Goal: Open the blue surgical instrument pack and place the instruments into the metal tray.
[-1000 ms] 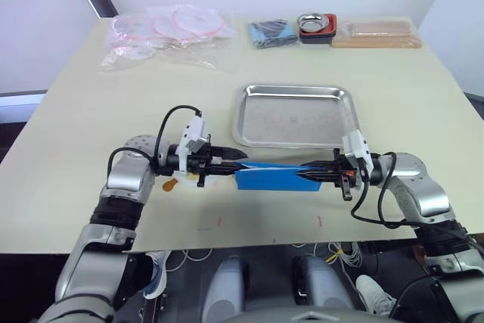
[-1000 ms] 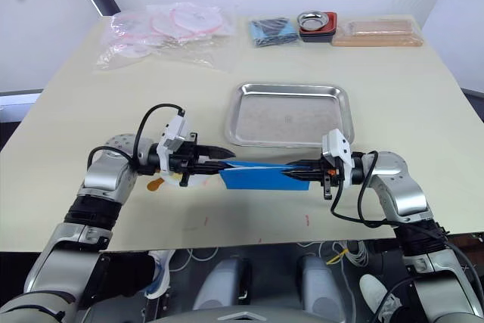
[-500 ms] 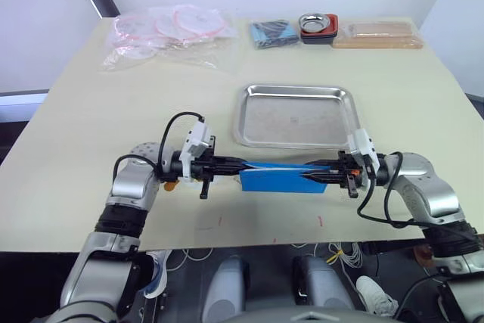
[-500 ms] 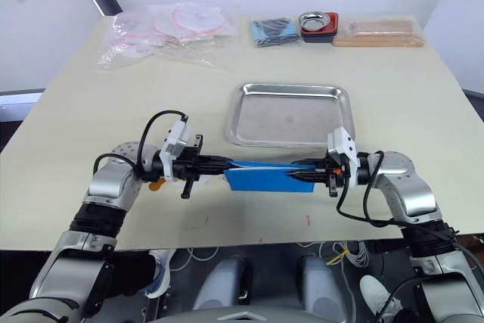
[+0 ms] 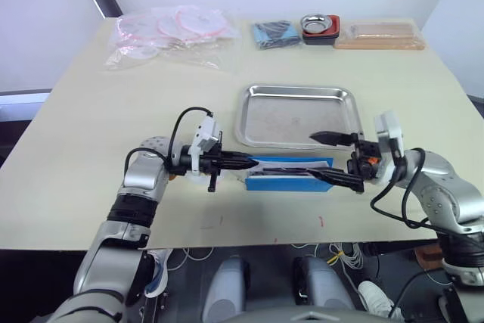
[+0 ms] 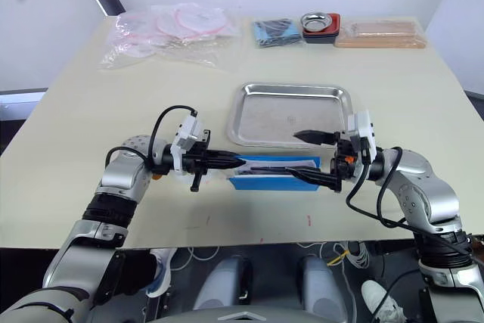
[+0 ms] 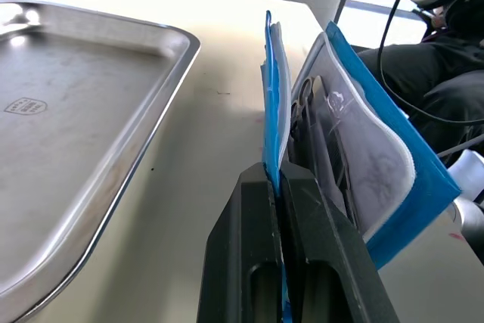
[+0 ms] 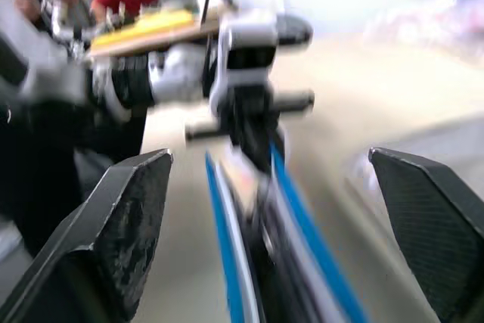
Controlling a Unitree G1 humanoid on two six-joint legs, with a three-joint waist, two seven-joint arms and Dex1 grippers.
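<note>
The left gripper is clamped on one flap of the flat bright-blue surgical instrument pack while the right gripper is spread wide, so the slim metal instruments may slide out beside the shallow silver steel tray.

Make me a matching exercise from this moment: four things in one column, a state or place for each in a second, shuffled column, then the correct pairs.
Things:
1. left gripper
2. right gripper
3. metal tray
4. blue surgical instrument pack

States or places:
A. holds nothing yet
B. fingers spread wide apart
C. gaping open, with instruments showing inside
D. fingers pinched shut on a blue flap

Pairs: 1-D, 2-B, 3-A, 4-C
</note>
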